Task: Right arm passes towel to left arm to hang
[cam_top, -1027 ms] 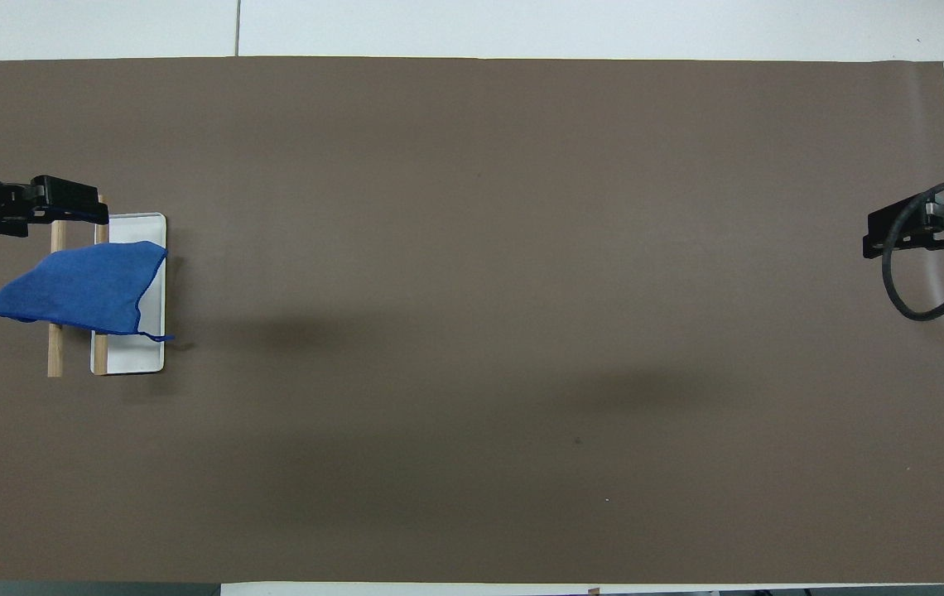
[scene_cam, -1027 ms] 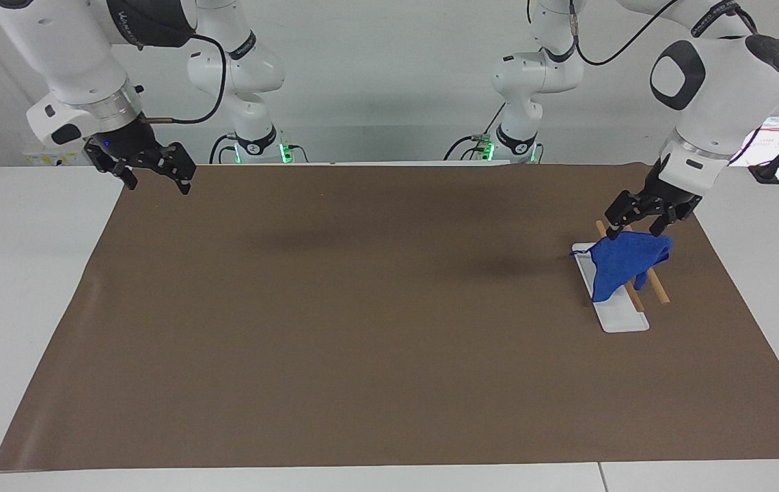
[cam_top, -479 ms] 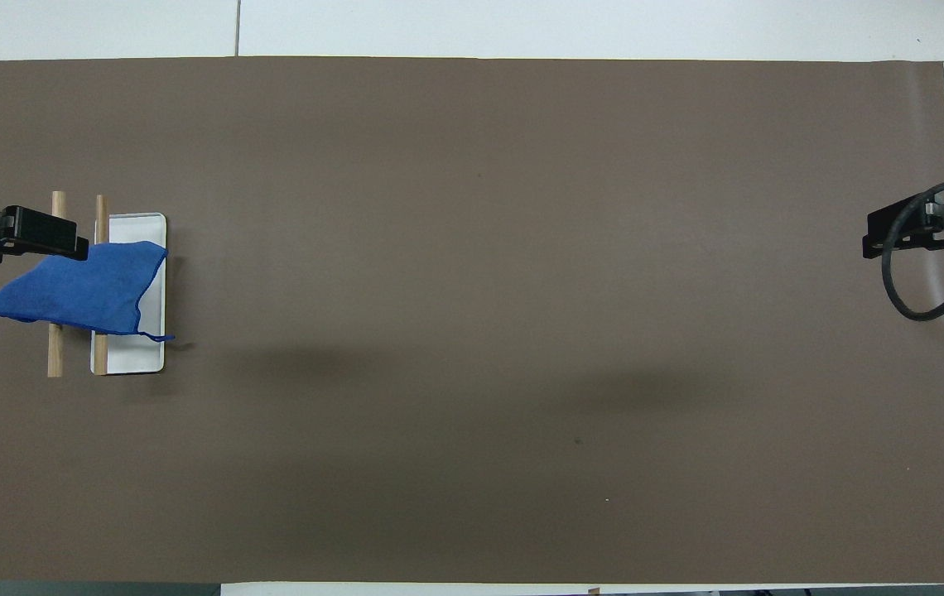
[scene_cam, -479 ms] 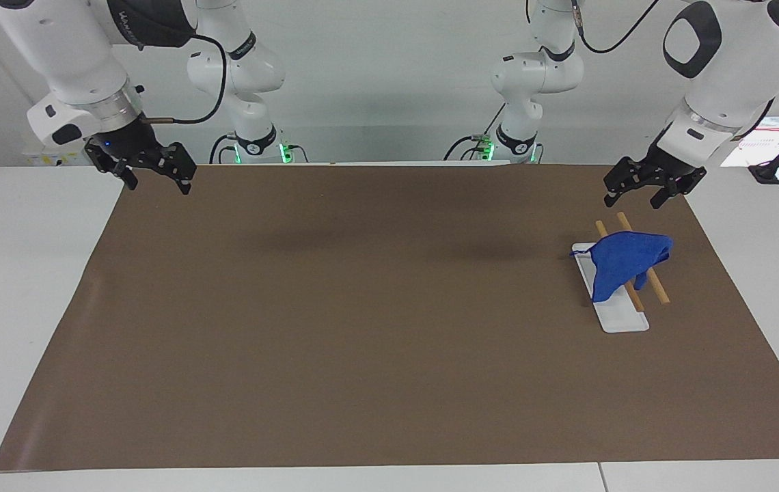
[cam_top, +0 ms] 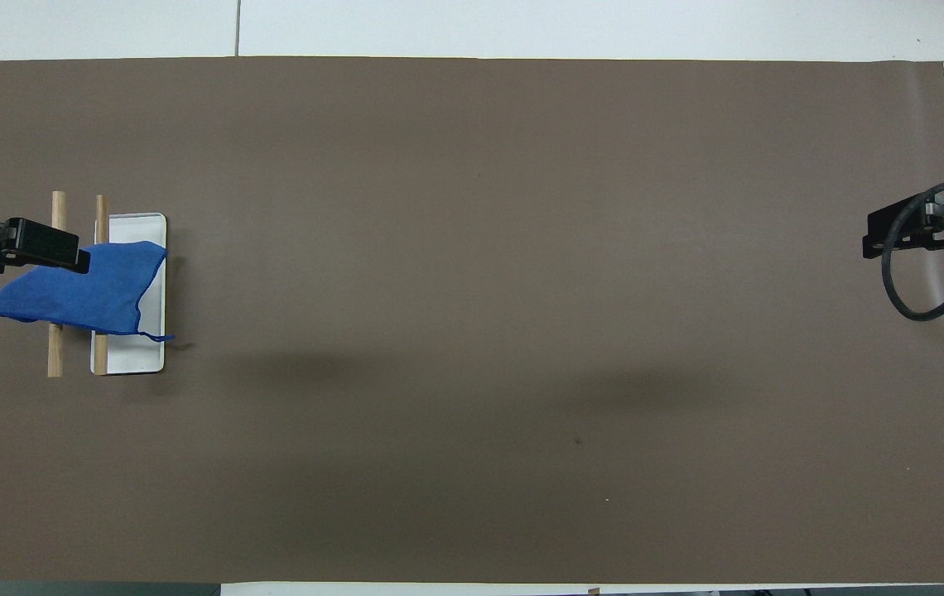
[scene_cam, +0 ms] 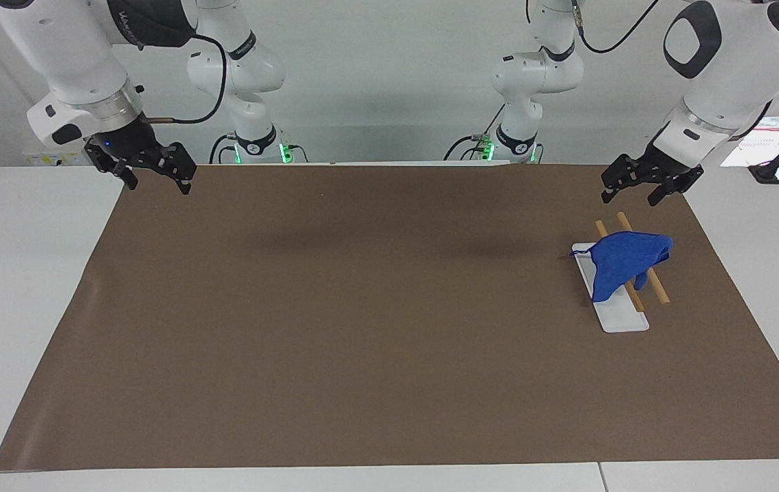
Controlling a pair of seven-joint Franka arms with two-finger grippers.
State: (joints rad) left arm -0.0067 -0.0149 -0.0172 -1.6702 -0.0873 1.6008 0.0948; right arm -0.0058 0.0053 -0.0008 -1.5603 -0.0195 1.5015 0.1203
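Lifted clear since a second ago, the left end effector [scene_cam: 644, 184] hangs over the desk [scene_cam: 362, 328], fingers apart; the right end effector [scene_cam: 150, 169] waits, also apart. The towel [scene_cam: 620, 266] drapes over the wooden rails [scene_cam: 656, 287], hung to dry.

The left gripper [scene_cam: 630, 193] hung in the air, fingers spread and apparently empty, wrist angled downward. The right gripper [scene_cam: 155, 179] waited at its own end, raised, fingers parted, holding nothing.
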